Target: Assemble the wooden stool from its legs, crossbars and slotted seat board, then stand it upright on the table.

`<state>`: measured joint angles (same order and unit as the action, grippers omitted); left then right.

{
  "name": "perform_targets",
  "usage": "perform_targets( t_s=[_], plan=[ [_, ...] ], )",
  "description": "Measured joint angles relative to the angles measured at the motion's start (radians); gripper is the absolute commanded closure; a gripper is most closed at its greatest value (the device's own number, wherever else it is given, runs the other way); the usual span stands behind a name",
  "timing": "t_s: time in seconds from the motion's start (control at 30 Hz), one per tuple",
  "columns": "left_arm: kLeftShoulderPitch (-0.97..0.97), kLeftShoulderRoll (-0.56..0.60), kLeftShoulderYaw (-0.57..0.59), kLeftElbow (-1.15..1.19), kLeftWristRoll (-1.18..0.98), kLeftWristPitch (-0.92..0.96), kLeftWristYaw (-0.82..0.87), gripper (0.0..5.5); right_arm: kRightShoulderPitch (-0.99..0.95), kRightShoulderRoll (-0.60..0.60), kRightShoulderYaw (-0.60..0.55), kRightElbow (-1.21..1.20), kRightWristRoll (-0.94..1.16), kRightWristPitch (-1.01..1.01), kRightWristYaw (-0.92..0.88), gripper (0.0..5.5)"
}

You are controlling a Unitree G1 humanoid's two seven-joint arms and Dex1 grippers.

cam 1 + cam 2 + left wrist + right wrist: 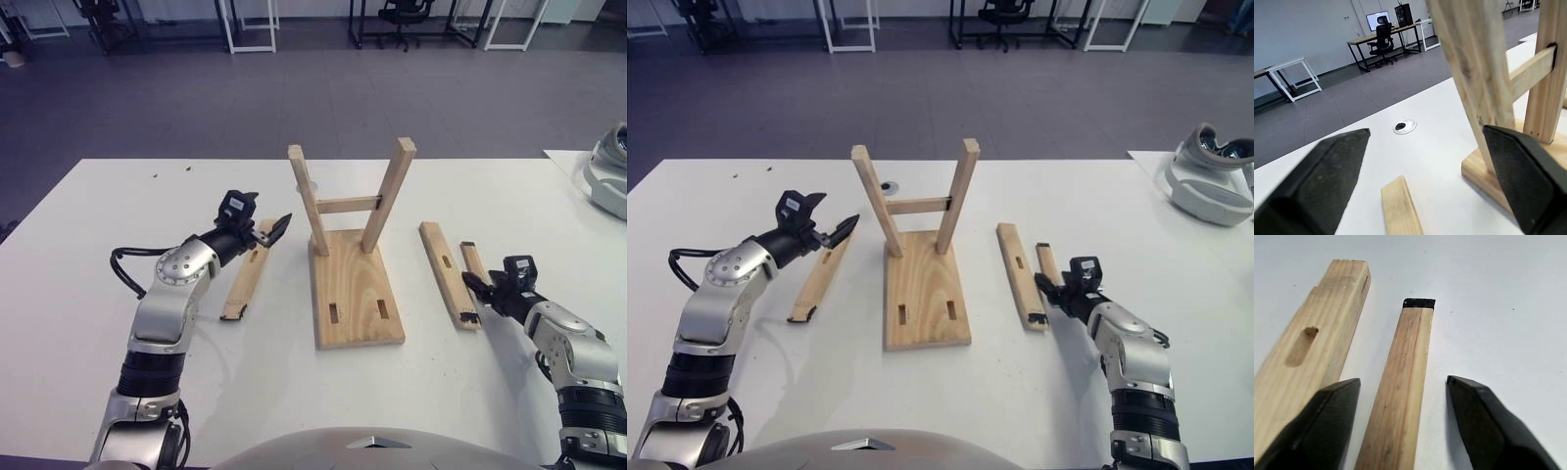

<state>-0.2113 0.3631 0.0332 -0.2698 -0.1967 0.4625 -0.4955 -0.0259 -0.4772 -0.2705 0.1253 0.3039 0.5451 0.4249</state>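
Seat board [355,294] flat at mid-table [88,245], long axis near-far. Left standing leg [309,201] and right standing leg [388,194] sit tilted in its far slots, joined by a fitted crossbar [348,205]; the two near slots gape.

Left gripper [272,225], fingers spread wide, over the far end of a loose leg [247,271] lying near-far left of the board.

Right gripper [1400,382], fingers wide apart, straddles the near end of a thin loose crossbar [1405,357]. It points near-far, just right of a second slotted leg [446,269].
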Motion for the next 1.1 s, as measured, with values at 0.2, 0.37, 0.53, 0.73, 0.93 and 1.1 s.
perform_targets(
  t_s=[0.2,0.37,0.53,0.73,0.93,1.1],
  plan=[
    [-0.007,-0.040,0.088,-0.130,-0.146,0.077,0.036,1.23,0.001,-0.013,0.023,0.019,-0.063,-0.055,-0.015,3.94],
    [-0.143,-0.108,0.186,-0.181,-0.322,0.128,0.123,1.23,-0.033,-0.026,-0.002,0.060,-0.089,-0.162,-0.022,4.19],
    [-0.367,-0.214,0.289,-0.097,-0.585,0.189,0.248,1.44,-0.352,-0.071,0.095,-0.221,-0.109,-0.372,0.038,4.19],
    [-0.482,-0.274,0.267,-0.051,-0.825,0.270,0.289,2.44,-0.529,0.146,0.436,-0.491,-0.111,-0.433,0.117,4.19],
    [-0.477,-0.272,0.244,-0.072,-0.902,0.290,0.313,3.53,-0.550,0.173,0.417,-0.489,-0.112,-0.424,0.089,4.19],
    [-0.474,-0.272,0.243,-0.077,-0.939,0.287,0.335,4.29,-0.549,0.170,0.415,-0.488,-0.123,-0.421,0.091,4.19]
  ],
)
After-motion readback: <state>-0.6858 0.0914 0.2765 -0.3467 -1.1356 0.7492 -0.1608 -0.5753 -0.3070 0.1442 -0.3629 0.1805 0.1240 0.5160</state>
